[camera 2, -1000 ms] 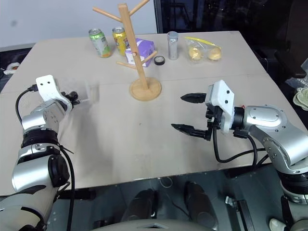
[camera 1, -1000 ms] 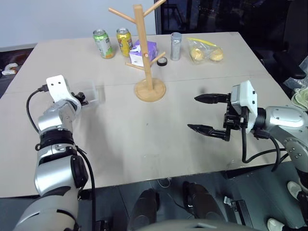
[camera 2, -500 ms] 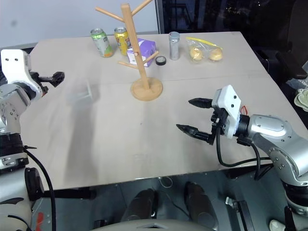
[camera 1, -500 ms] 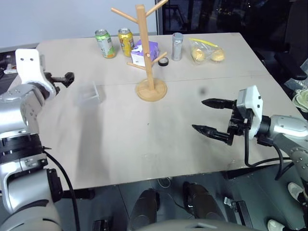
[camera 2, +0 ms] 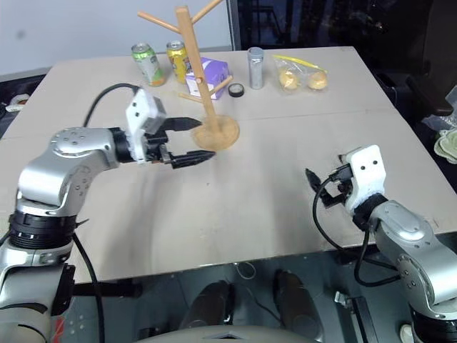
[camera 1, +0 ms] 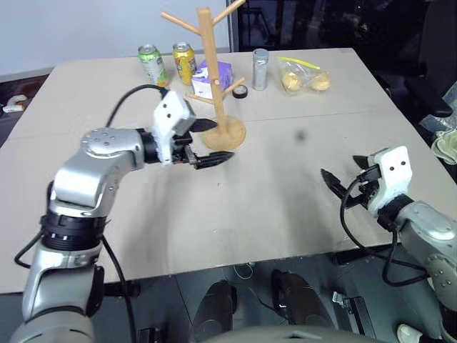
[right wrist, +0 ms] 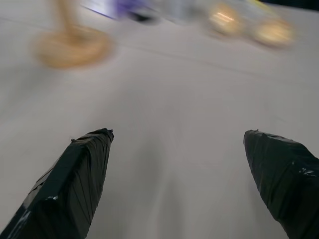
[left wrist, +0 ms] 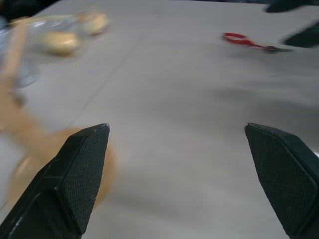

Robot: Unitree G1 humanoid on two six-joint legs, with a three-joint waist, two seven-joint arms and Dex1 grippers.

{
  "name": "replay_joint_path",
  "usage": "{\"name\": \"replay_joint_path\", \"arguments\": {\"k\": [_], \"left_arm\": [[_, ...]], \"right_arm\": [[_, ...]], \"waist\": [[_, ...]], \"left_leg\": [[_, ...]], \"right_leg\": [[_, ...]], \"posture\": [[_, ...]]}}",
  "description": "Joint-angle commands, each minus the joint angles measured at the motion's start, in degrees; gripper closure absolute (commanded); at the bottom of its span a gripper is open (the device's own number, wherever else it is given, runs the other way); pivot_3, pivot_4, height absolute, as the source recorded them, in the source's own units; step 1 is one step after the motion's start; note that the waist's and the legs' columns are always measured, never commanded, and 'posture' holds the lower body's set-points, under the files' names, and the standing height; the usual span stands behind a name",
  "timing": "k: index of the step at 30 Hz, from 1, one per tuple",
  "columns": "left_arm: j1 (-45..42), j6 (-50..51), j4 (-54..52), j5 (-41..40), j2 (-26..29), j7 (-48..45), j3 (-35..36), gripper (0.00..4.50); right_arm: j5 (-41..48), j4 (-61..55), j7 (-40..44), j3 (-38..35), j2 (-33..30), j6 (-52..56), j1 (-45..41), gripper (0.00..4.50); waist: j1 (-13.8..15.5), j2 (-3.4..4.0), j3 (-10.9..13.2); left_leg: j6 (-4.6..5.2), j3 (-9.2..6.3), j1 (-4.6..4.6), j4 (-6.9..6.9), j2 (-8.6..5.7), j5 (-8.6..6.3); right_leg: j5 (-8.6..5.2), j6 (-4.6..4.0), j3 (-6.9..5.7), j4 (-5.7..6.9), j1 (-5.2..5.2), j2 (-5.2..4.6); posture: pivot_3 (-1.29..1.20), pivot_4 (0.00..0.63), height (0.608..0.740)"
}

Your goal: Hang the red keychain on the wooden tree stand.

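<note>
Red keychain (left wrist: 244,41) lies flat on the counter (camera 1: 271,193), well apart from the wooden tree stand (camera 1: 214,78) beside which my spread, empty left gripper (camera 1: 213,143) hangs, so, with my right gripper (camera 1: 343,184) spread too, I judge picking it up comes next.

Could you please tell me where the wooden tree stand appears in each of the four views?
Left eye view: wooden tree stand far centre, just beyond the left gripper.
Right eye view: same stand, slightly left of centre.
Left wrist view: blurred stand, partly behind that gripper.
Right wrist view: its blurred round base, far off.
Shared landmark: the yellow snack bag.
</note>
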Motion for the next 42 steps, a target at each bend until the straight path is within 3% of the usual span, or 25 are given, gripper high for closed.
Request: {"name": "replay_joint_path", "arguments": {"k": [1,9,14,23,39,42], "left_arm": [[-3.65,-3.94,1.02,0.81,-2.59,-3.88,-3.13,0.04],[-4.52,-4.49,0.31,0.85,-7.81,-6.98,-7.05,0.04],[-4.43,-4.11,0.23,0.83,-10.22,-6.94,-8.09,0.04],[-4.14,-3.48,-1.20,1.30,-11.95,-6.17,-9.00,0.04],[-5.28,-3.06,-1.75,1.85,-13.22,-5.67,-8.87,0.04],[-5.44,-2.77,-2.04,1.73,-13.10,-5.91,-8.81,0.00]], "right_arm": [[-3.94,0.89,-4.83,-4.92,0.83,1.69,0.14,0.00],[-2.72,4.91,-1.75,-8.04,2.37,3.39,1.37,0.00],[-3.00,12.64,-0.76,-7.47,4.67,0.59,-3.15,0.00],[-7.89,26.21,2.63,-5.20,5.15,-8.07,-6.31,0.00],[-10.03,38.49,5.58,-5.41,7.12,-15.36,-8.74,0.00],[-9.53,37.91,5.62,-5.33,7.71,-15.16,-8.55,0.83]], "waist": [[0.03,0.00,0.00],[-0.17,0.03,-0.01],[-0.27,0.04,-0.01],[-0.13,0.09,-0.02],[-0.26,0.13,-0.03],[-0.25,0.13,-0.03]], "left_leg": [[0.00,0.00,-0.01,0.00,0.00,0.00],[0.02,-0.02,-0.14,-0.07,0.07,-0.01],[0.02,0.02,-0.12,-0.04,0.07,0.00],[0.02,0.00,-0.09,-0.03,0.03,0.00],[0.02,0.07,0.11,-0.02,0.06,0.00],[0.02,0.09,0.15,-0.02,0.06,0.00]], "right_leg": [[0.00,0.00,0.00,0.00,0.00,0.00],[0.01,0.01,0.08,0.02,0.00,0.18],[0.00,0.00,0.13,0.03,0.01,0.18],[0.04,0.07,0.13,0.00,0.00,0.15],[0.08,0.12,0.21,0.06,0.06,0.20],[0.07,0.11,0.23,0.08,0.07,0.21]], "posture": [[0.00,0.150,0.740],[0.00,0.150,0.740],[0.00,0.150,0.740],[0.00,0.150,0.740],[0.00,0.150,0.740],[0.00,0.150,0.740]]}}
